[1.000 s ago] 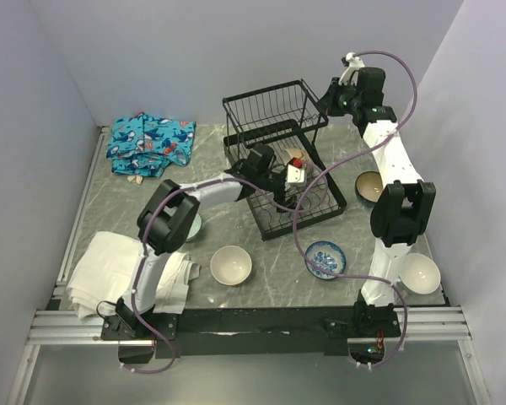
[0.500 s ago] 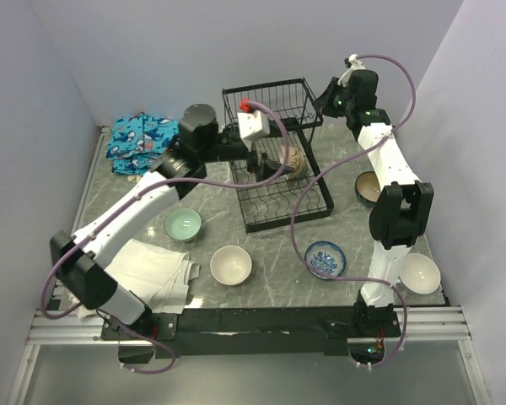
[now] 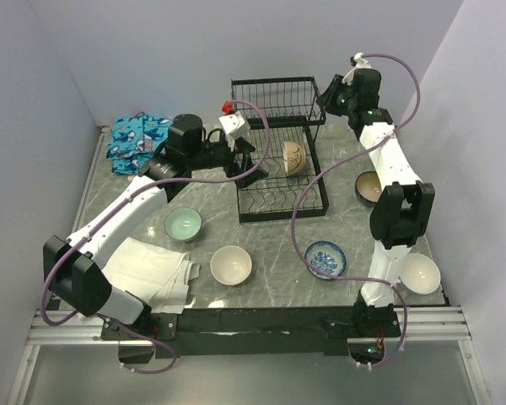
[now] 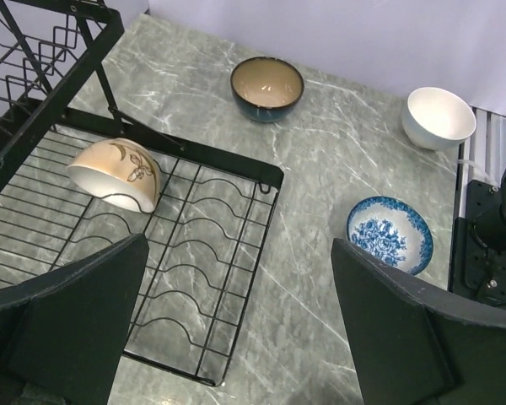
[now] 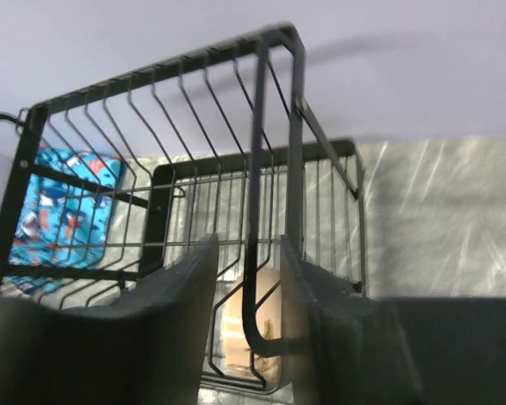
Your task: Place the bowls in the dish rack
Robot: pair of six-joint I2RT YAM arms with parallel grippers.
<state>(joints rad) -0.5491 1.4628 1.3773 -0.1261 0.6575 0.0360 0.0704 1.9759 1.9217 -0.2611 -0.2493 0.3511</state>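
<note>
Left gripper (image 4: 239,246) spread wide and empty above rack (image 4: 274,181), bowl (image 4: 114,173) on its side inside, right gripper (image 5: 249,245) narrowly apart astride rack's top wire, other bowls (image 3: 231,264) on grey marble table (image 4: 337,152), lilac walls (image 3: 236,42)

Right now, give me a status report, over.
Left hand open, empty. Right hand open around dish rack wire. One bowl racked, five bowls on table. Nothing blocking it.

1. We find most of the dish rack (image 4: 194,253) floor free; one cream bowl (image 4: 114,173) lies toward its back right.
2. Its raised wire basket overhangs the rear; the right claw (image 5: 246,253) loosely straddles one wire there.
3. Our left claw (image 4: 236,253) hangs spread above bare slots.
</note>
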